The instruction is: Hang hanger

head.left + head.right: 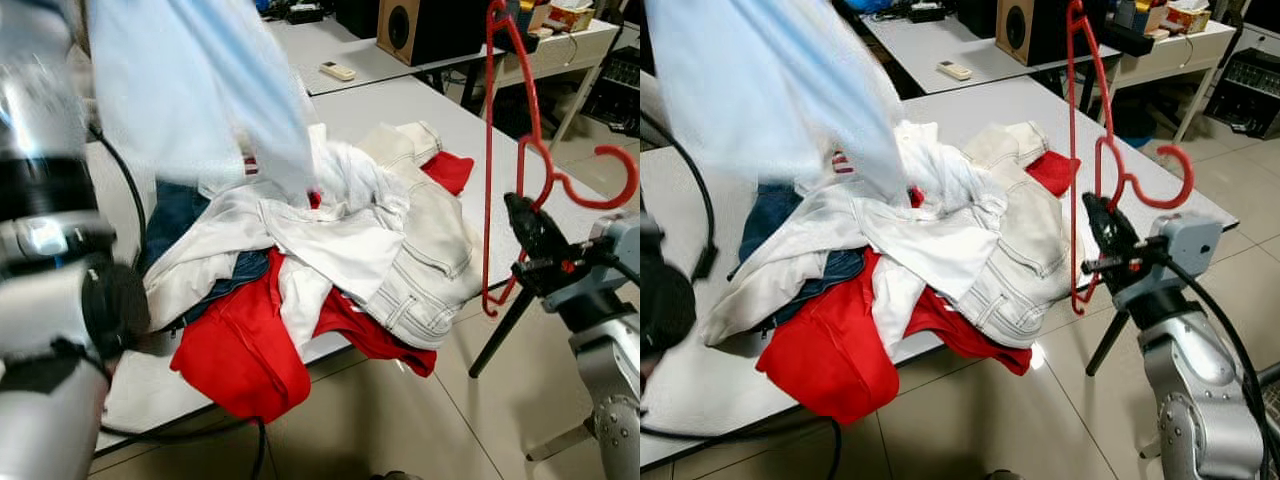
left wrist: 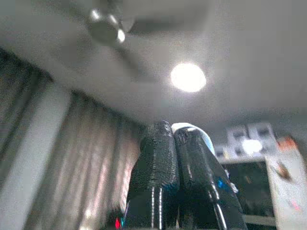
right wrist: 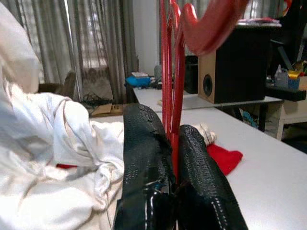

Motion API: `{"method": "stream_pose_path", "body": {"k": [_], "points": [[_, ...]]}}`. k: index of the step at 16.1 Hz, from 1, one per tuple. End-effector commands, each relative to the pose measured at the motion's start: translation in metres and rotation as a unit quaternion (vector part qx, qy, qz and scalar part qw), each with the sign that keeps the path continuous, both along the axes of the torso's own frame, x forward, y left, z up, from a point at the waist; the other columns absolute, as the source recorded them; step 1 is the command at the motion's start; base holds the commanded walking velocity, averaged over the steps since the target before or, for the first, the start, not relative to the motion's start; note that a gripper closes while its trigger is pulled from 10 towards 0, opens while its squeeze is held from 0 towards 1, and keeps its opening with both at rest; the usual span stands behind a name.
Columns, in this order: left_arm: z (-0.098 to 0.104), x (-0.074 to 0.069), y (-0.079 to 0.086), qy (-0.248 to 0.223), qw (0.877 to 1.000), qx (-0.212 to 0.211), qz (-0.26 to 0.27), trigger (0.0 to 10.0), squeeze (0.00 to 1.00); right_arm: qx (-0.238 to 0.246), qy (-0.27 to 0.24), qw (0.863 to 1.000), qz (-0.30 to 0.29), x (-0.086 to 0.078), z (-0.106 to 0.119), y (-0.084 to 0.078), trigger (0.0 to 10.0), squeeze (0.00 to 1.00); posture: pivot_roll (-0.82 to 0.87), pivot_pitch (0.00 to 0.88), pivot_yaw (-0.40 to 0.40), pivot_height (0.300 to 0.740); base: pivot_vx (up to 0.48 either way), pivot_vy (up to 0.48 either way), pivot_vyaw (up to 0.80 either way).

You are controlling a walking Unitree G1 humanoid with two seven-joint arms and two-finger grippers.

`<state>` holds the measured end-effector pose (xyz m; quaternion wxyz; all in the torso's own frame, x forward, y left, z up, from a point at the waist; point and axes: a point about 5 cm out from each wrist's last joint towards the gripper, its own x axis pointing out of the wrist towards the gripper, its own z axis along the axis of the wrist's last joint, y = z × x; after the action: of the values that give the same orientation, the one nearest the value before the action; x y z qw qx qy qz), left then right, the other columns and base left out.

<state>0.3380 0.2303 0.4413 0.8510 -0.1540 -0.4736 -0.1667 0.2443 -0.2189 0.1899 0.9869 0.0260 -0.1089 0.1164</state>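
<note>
R gripper [image 1: 1102, 225] sits just off the counter's [image 1: 970, 110] right edge, jaws pinching the red plastic hanger [image 1: 520, 140] low on its frame; the hanger stands roughly upright w/ its hook curling out to the right above the wrist. In the R wrist view the two black fingers [image 3: 144, 158] press on the red bars between them. L gripper [image 2: 173, 139] is raised high, pointing at the ceiling near a lamp [image 2: 188, 77]; jaws pressed together, w/ a bit of pale blue peeking past the tips, prob. the light blue garment [image 1: 200, 90] that hangs blurred over the counter's left part. On the counter lies a heap of clothes: white shirts [image 1: 330, 240], pale jeans [image 1: 430, 260], red cloth [image 1: 240, 350] draped over the front edge, dark denim [image 1: 180, 215]. Further back, a remote [image 1: 337, 70] and a speaker [image 1: 410, 28].
</note>
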Motion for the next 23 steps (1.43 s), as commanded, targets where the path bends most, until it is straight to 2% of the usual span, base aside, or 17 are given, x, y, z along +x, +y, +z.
{"method": "stream_pose_path", "body": {"k": [1, 7, 8, 9, 10, 11, 12, 13, 14, 15, 16, 17, 18, 19, 20, 21, 23], "points": [[0.012, -0.007, 0.011, -0.026, 0.999, -0.024, 0.022, 0.0, 0.00, 0.008, -0.014, 1.000, -0.008, 0.001, 0.004, -0.002, 10.0, 0.00, -0.19, 0.000, 0.088, 0.740, 0.000, 0.000, 0.00], [0.037, -0.024, 0.050, -0.085, 0.981, -0.116, 0.130, 0.0, 0.00, 0.021, -0.021, 0.999, -0.017, 0.002, 0.003, 0.002, 10.0, 0.00, -0.18, 0.000, 0.098, 0.740, 0.000, 0.000, 0.00], [0.058, -0.041, 0.072, -0.117, 0.967, -0.146, 0.174, 0.0, 0.00, 0.027, -0.024, 0.999, -0.021, 0.003, 0.002, 0.002, 10.0, 0.00, -0.18, 0.000, 0.098, 0.740, 0.000, 0.000, 0.00], [0.068, -0.048, 0.076, -0.132, 0.963, -0.147, 0.182, 0.0, 0.00, 0.028, -0.024, 0.999, -0.021, 0.004, 0.002, 0.002, 10.0, 0.00, -0.17, 0.000, 0.097, 0.740, 0.000, 0.000, 0.00], [0.073, -0.045, 0.071, -0.125, 0.968, -0.136, 0.171, 0.0, 0.00, 0.029, -0.025, 0.999, -0.021, 0.005, 0.001, 0.003, 10.0, 0.00, -0.16, 0.000, 0.098, 0.740, 0.000, 0.000, 0.00], [0.068, -0.028, 0.052, -0.084, 0.982, -0.084, 0.147, 0.0, 0.00, 0.030, -0.026, 0.999, -0.019, 0.007, 0.001, 0.004, 10.0, 0.00, -0.15, 0.000, 0.099, 0.740, 0.000, 0.000, 0.00], [0.062, -0.017, 0.040, -0.061, 0.988, -0.050, 0.136, 0.0, 0.00, 0.030, -0.027, 0.999, -0.018, 0.008, 0.001, 0.005, 10.0, 0.00, -0.15, 0.000, 0.099, 0.740, 0.000, 0.000, 0.00], [0.036, 0.009, 0.004, -0.007, 0.992, 0.055, 0.113, 0.0, 0.00, 0.031, -0.027, 0.999, -0.018, 0.009, 0.000, 0.007, 10.0, 0.00, -0.15, 0.000, 0.099, 0.740, 0.000, 0.000, 0.00], [0.004, 0.029, -0.031, 0.038, 0.986, 0.142, 0.078, 0.0, 0.00, 0.029, -0.025, 0.999, -0.015, 0.009, -0.002, 0.009, 10.0, 0.00, -0.16, 0.000, 0.104, 0.740, 0.000, 0.000, 0.00], [-0.008, 0.035, -0.043, 0.050, 0.983, 0.165, 0.063, 0.0, 0.00, 0.028, -0.025, 0.999, -0.014, 0.009, -0.002, 0.010, 10.0, 0.00, -0.16, 0.000, 0.104, 0.740, 0.000, 0.000, 0.00], [-0.046, 0.043, -0.081, 0.079, 0.971, 0.228, -0.003, 0.0, 0.00, 0.028, -0.024, 0.999, -0.013, 0.007, -0.003, 0.012, 10.0, 0.00, -0.17, 0.000, 0.111, 0.740, 0.000, 0.000, 0.00], [-0.072, 0.039, -0.108, 0.080, 0.954, 0.281, -0.067, 0.0, 0.00, 0.029, -0.024, 0.999, -0.013, 0.005, -0.004, 0.014, 10.0, 0.00, -0.18, 0.000, 0.117, 0.740, 0.000, 0.000, 0.00], [-0.090, 0.026, -0.125, 0.069, 0.930, 0.332, -0.145, 0.0, 0.00, 0.030, -0.023, 0.999, -0.013, 0.002, -0.004, 0.015, 10.0, 0.00, -0.18, 0.000, 0.120, 0.740, 0.000, 0.000, 0.00], [-0.103, 0.012, -0.135, 0.059, 0.904, 0.369, -0.209, 0.0, 0.00, 0.029, -0.021, 0.999, -0.013, 0.000, -0.005, 0.015, 10.0, 0.00, -0.19, 0.000, 0.118, 0.740, 0.000, 0.000, 0.00], [-0.109, 0.009, -0.135, 0.063, 0.894, 0.386, -0.220, 0.0, 0.00, 0.029, -0.019, 0.999, -0.012, -0.001, -0.006, 0.015, 10.0, 0.00, -0.18, 0.000, 0.112, 0.740, 0.000, 0.000, 0.00], [-0.119, 0.009, -0.132, 0.077, 0.882, 0.415, -0.210, 0.0, 0.00, 0.027, -0.013, 0.999, -0.010, -0.002, -0.009, 0.016, 10.0, 0.00, -0.18, 0.000, 0.107, 0.740, 0.000, 0.000, 0.00], [-0.131, 0.014, -0.123, 0.100, 0.874, 0.445, -0.168, 0.0, 0.00, 0.023, -0.012, 1.000, -0.003, 0.000, -0.008, 0.018, 10.0, 0.00, -0.18, 0.000, 0.099, 0.740, 0.000, 0.000, 0.00]]}}
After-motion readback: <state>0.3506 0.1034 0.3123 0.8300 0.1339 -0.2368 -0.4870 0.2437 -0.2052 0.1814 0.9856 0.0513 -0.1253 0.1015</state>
